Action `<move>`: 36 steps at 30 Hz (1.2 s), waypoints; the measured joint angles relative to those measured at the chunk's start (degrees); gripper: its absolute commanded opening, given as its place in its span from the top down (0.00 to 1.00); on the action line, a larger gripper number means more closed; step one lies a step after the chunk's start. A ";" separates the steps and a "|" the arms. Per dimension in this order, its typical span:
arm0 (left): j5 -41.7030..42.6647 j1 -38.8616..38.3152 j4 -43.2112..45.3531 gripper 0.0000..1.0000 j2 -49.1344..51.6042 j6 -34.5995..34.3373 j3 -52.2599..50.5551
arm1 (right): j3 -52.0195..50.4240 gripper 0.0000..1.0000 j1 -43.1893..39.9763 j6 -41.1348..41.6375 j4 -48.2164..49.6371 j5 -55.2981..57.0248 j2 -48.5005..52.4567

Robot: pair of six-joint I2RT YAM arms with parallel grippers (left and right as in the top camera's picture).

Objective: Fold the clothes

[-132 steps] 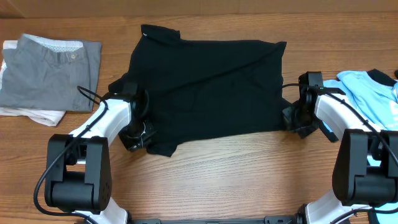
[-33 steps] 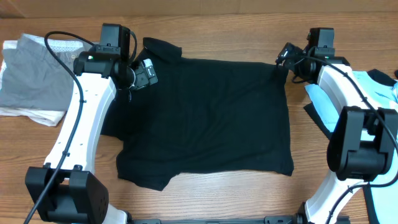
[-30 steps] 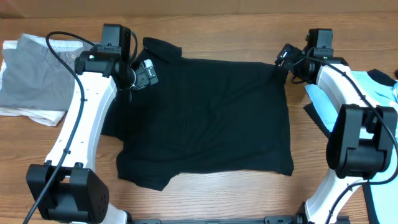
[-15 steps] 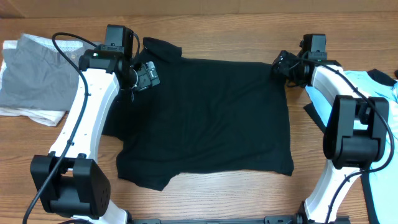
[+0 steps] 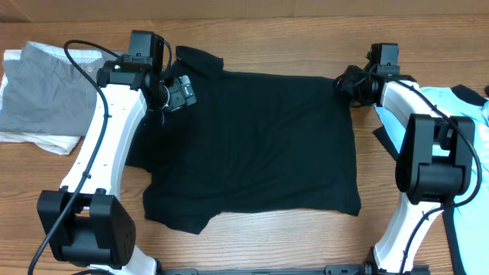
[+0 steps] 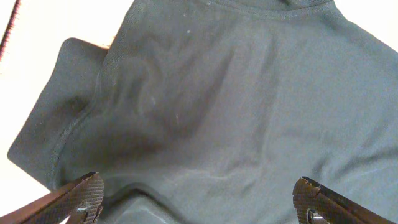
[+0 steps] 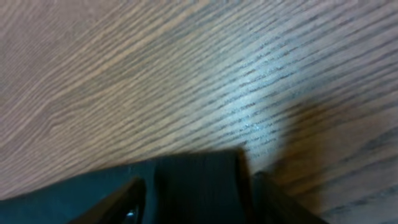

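The black shirt lies spread flat in the middle of the table. My left gripper hovers over its far left part, beside the collar. In the left wrist view this gripper is wide open above wrinkled black fabric, holding nothing. My right gripper is at the shirt's far right corner. The right wrist view shows that corner lying between the two fingers of the gripper, which still stand apart. A light blue, black-trimmed shirt lies at the right edge.
A folded grey garment on white cloth sits at the far left. Bare wooden table runs along the front edge. Both arm bases stand at the near corners.
My right gripper has moved toward the far side of the table, onto the shirt's far right corner, and its jaws have narrowed. The left arm has risen and moved toward the far side too.
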 measured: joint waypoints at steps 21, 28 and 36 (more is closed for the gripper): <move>0.00 0.00 0.00 0.00 0.00 0.00 0.00 | 0.22 0.95 0.00 0.90 5.88 0.92 0.11; 0.00 0.00 0.24 0.00 0.00 0.00 0.00 | 4.09 0.65 0.02 0.76 3.34 5.18 0.31; 0.00 0.00 0.52 0.00 0.00 0.00 0.00 | 5.73 0.00 -0.04 0.44 -1.73 9.79 0.31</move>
